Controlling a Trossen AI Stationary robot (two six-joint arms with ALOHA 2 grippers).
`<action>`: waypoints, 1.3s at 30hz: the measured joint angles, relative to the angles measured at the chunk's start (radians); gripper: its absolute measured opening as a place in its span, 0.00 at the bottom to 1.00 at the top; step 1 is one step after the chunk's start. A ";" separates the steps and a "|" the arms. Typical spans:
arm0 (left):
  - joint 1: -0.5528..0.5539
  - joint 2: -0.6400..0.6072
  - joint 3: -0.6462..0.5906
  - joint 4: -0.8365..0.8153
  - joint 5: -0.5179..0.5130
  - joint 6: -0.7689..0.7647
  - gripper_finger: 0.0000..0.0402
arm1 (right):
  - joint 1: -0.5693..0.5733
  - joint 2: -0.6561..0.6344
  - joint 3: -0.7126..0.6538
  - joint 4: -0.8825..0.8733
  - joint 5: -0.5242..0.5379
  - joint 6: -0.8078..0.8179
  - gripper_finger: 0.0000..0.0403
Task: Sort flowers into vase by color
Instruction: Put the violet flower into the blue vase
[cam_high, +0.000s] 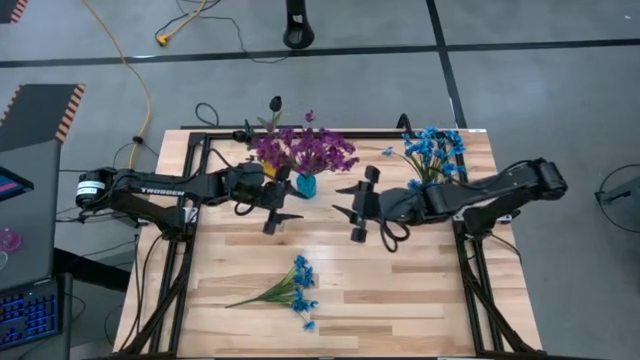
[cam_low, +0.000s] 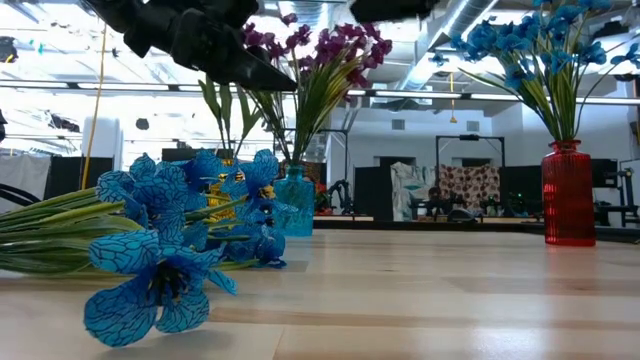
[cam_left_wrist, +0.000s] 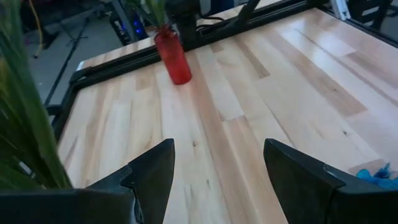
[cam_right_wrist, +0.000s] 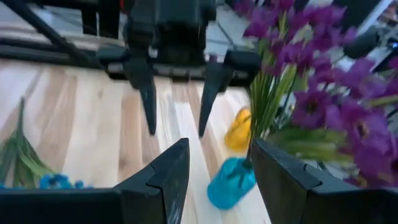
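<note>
1. High view shows the surface (cam_high: 400, 300) bearing one loose bunch of blue flowers (cam_high: 295, 285), lying well in front of both claws; picking it up looks like the step in hand.
2. Purple flowers (cam_high: 305, 150) fill the teal vase (cam_high: 306, 185) just beside the left claw (cam_high: 278, 205); more blue blossoms stand in the red vase (cam_low: 568, 195), behind the right arm.
3. Grasp low on the stems, not the blossoms.
4. Left claw hovers spread and empty; right claw (cam_high: 355, 210) faces it, likewise spread, holding nothing.
</note>
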 joint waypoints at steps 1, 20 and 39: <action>0.000 0.000 0.000 0.001 -0.003 0.000 0.59 | -0.007 0.015 0.000 0.023 0.001 0.002 0.49; 0.000 0.000 0.000 -0.018 -0.024 0.013 0.59 | 0.029 0.207 0.000 0.083 0.038 0.276 0.49; 0.000 0.000 0.000 -0.040 -0.024 0.035 0.59 | 0.207 0.297 0.000 -0.080 0.500 0.821 0.42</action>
